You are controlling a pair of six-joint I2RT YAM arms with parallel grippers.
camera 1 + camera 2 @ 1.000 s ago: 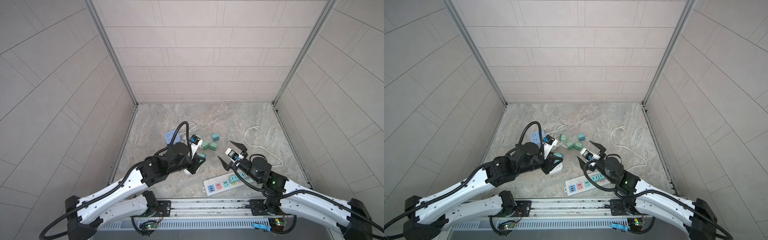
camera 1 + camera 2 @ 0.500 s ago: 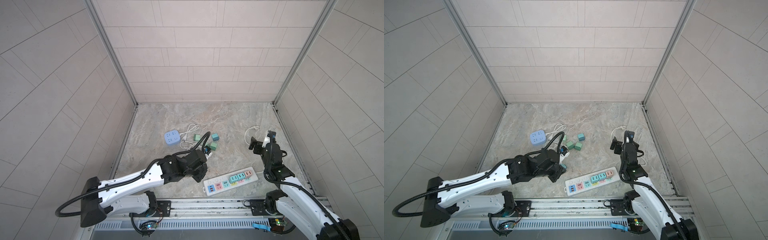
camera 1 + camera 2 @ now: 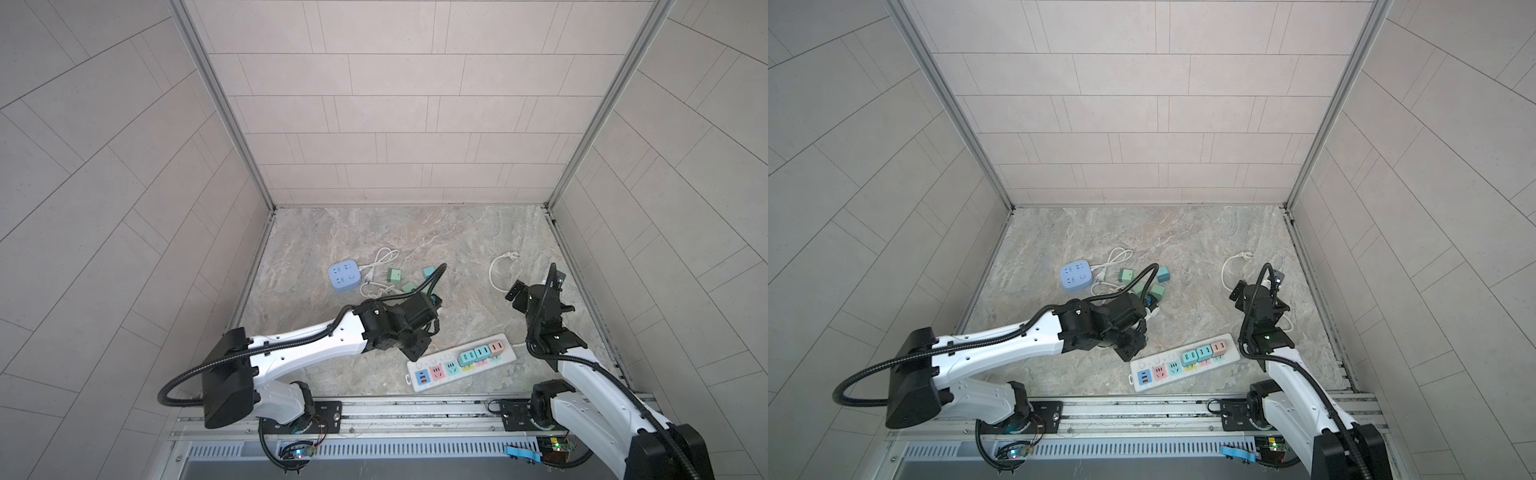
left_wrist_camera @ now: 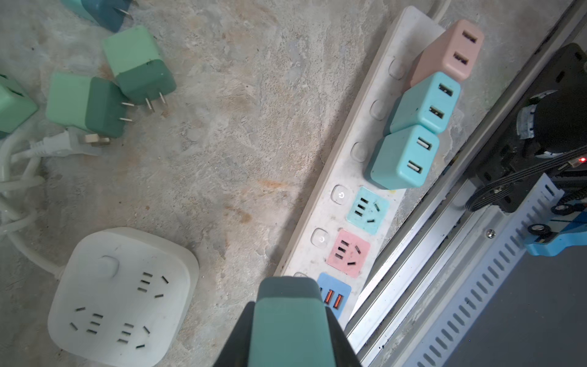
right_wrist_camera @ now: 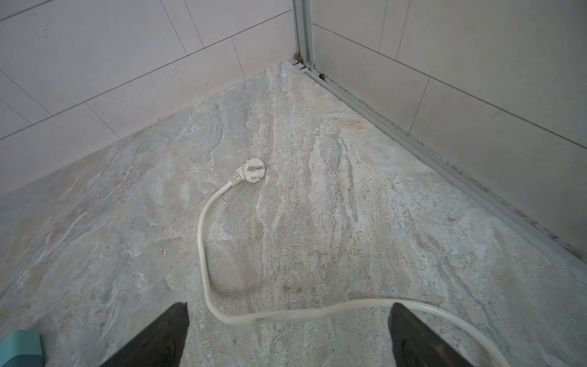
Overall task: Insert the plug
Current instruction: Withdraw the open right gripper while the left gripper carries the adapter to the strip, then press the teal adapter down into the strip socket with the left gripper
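My left gripper (image 4: 290, 305) is shut on a green plug (image 4: 290, 330), whose prongs are hidden. It hovers by the blue USB end of the white power strip (image 4: 371, 127); in both top views the left gripper (image 3: 415, 351) (image 3: 1129, 351) is just left of the strip (image 3: 509, 351) (image 3: 1142, 365). Two teal plugs (image 4: 403, 159) and a pink one (image 4: 444, 54) sit in the strip; its teal socket (image 4: 367, 209) and pink socket (image 4: 347, 252) are free. My right gripper (image 5: 287, 313) (image 3: 536, 286) is open above the strip's white cord (image 5: 203, 241).
Loose green plugs (image 4: 139, 63) (image 3: 394, 274) lie mid-floor beside a white square socket block (image 4: 120, 295) and a blue one (image 3: 344, 276). The cord's white wall plug (image 5: 252, 170) (image 3: 512, 256) lies back right. The metal rail (image 4: 422, 286) runs close along the strip.
My right arm swung off the strip to the right, now facing the back corner. My left arm carried the green plug forward and right to the strip's near end.
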